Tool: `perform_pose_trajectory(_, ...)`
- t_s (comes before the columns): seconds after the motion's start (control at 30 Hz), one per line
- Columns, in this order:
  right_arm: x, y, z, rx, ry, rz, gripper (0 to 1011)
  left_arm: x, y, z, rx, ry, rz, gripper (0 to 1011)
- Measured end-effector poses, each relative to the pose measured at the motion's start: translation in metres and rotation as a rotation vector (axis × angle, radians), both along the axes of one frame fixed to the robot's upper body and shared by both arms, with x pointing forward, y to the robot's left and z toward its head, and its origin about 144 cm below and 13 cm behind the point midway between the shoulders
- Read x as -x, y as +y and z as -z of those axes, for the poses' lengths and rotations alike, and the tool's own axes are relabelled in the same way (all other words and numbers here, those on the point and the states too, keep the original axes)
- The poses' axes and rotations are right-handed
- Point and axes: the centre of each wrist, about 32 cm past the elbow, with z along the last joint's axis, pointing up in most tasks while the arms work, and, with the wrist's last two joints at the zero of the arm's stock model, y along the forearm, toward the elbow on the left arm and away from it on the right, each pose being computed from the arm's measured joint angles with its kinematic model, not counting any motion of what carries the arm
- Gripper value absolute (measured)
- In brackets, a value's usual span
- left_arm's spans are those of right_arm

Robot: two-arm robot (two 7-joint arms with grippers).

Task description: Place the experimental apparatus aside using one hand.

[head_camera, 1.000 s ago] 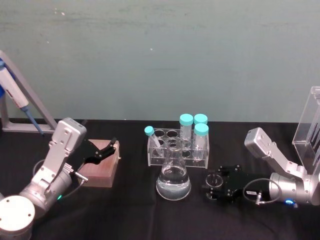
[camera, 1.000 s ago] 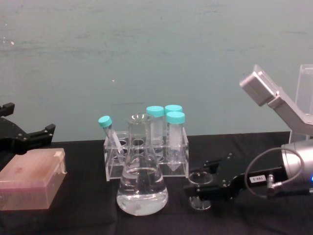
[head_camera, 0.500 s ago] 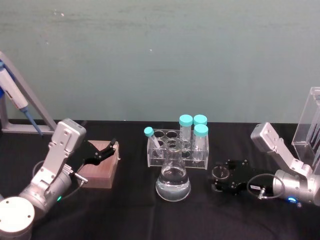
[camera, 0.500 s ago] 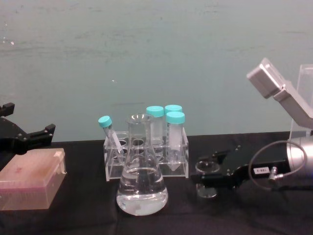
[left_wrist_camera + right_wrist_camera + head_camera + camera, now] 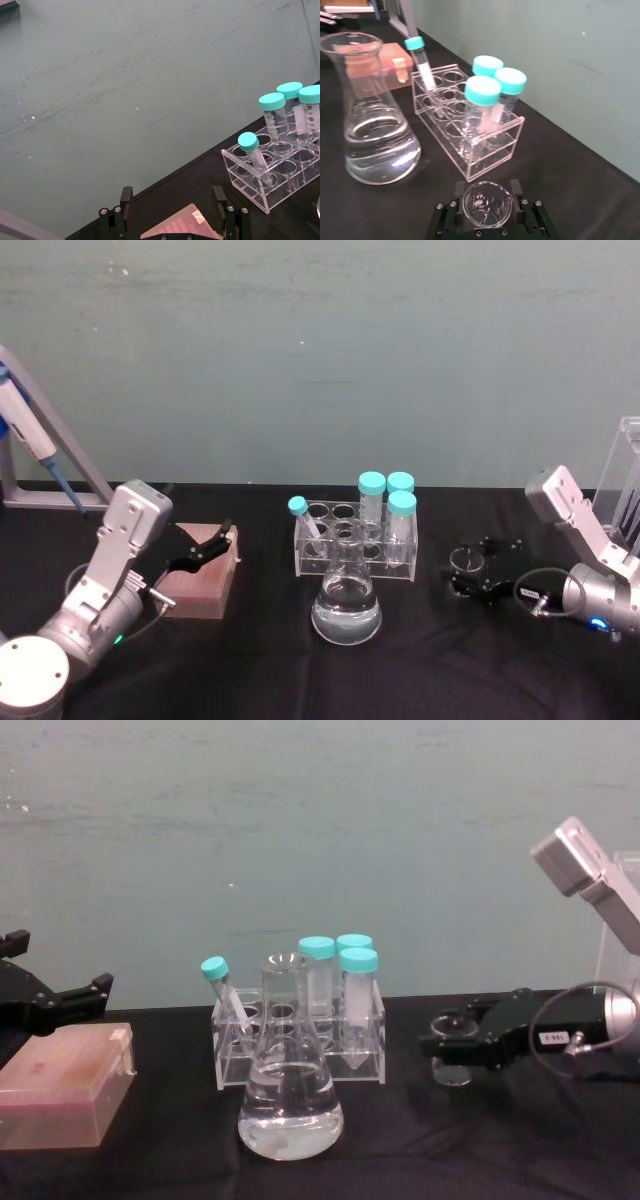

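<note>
Beaker (image 5: 486, 201), small, clear, empty, between right gripper's (image 5: 441, 1039) jaws.

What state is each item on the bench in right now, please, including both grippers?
small beaker: upright, clamped in the right gripper
right gripper: shut on the small beaker
left gripper: open, over the pink box
conical flask: upright, uncorked, partly full of clear liquid
tube rack: upright, several holes vacant
three large tubes: capped, upright in the rack
small tube: capped, leaning in the rack
pink box: closed
</note>
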Motion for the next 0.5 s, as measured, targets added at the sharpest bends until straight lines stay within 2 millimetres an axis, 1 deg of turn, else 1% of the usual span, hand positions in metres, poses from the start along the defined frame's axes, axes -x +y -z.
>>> perform_pose_trajectory(0.5, -0.0046, 0.0035, -0.0030, 0.013, -0.014, 0.144, 534, 0.0000, 0.0000, 0.0000, 0.000, 0.000, 0.000, 1000)
